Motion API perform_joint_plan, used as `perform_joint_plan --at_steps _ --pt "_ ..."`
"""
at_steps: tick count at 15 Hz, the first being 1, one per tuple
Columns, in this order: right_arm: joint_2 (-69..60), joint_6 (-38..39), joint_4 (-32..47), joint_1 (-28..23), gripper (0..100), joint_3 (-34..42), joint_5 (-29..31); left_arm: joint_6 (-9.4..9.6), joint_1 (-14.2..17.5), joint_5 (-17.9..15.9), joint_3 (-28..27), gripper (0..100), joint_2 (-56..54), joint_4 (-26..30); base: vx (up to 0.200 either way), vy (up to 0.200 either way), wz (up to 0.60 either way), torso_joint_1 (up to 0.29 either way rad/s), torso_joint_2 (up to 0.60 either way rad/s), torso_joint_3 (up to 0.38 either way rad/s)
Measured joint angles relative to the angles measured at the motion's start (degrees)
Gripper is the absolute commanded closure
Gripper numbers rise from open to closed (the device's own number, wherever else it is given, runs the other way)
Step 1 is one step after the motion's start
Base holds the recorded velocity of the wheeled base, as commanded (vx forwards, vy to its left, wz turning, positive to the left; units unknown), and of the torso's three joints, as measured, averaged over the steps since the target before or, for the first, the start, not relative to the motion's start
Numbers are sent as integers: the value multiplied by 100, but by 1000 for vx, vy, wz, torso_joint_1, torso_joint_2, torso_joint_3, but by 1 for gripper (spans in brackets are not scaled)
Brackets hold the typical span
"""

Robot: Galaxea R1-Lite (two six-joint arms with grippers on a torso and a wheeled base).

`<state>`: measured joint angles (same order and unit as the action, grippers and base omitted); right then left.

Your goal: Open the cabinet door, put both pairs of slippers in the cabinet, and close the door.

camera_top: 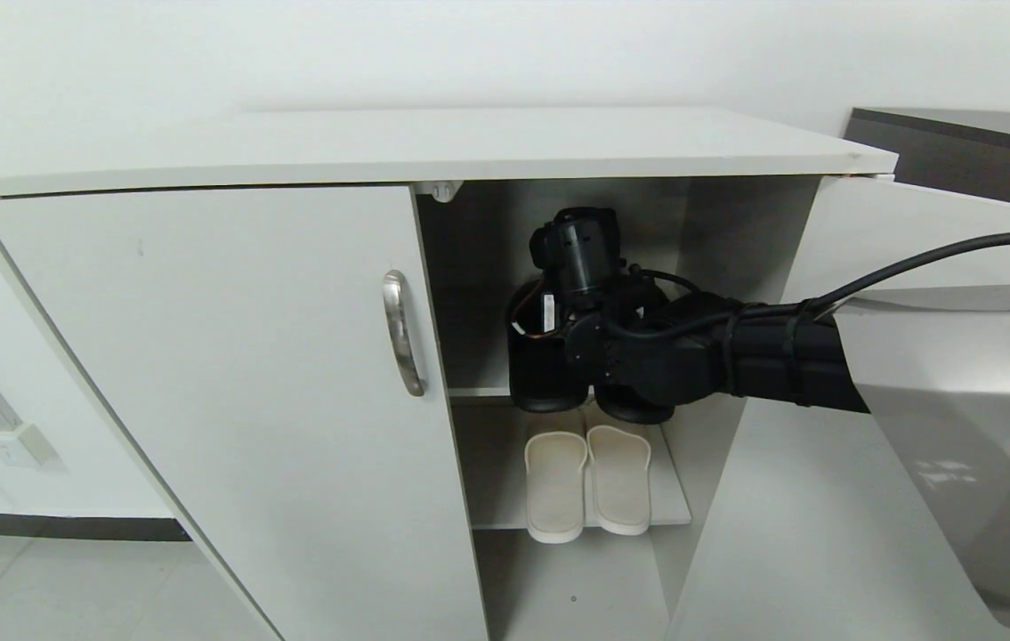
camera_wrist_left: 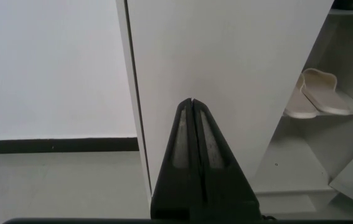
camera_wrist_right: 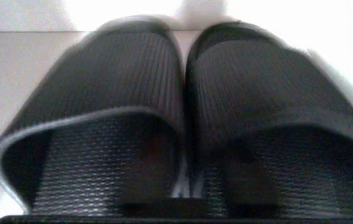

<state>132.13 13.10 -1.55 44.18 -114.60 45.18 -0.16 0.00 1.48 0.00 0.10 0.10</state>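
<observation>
right arm (camera_top: 763,361): comes in from the right of the head view, black forearm roughly level, with a cable strapped along its top. right wrist (camera_top: 598,338): bent at the forearm's far end, a cylindrical housing (camera_top: 577,254) standing upright above it.

left gripper (camera_wrist_left: 192,107): seen from its own wrist camera. the two dark fingers (camera_wrist_left: 177,146) are pressed together along their full length, tips meeting in a narrow point, with nothing between them.

— Any writing on the cabinet (camera_top: 202,374)?
— None that I can read.
— On the right arm (camera_top: 736,361)?
— A small white label (camera_top: 548,312) near its wrist, too small to read. Faint pale marks (camera_top: 939,472) on the silver casing (camera_top: 958,401), also illegible.
</observation>
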Motion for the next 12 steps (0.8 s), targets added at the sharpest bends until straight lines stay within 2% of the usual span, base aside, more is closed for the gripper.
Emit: perform_joint_plan --at_steps 6,12 --pt "-85 41 84 46 0 77 0 0 0 7 0 100 0 0 0 0 0 0 0 0" --pt "-934 310 44 419 0 1381 30 0 0 7 0 100 0 0 0 0 0 0 0 0"
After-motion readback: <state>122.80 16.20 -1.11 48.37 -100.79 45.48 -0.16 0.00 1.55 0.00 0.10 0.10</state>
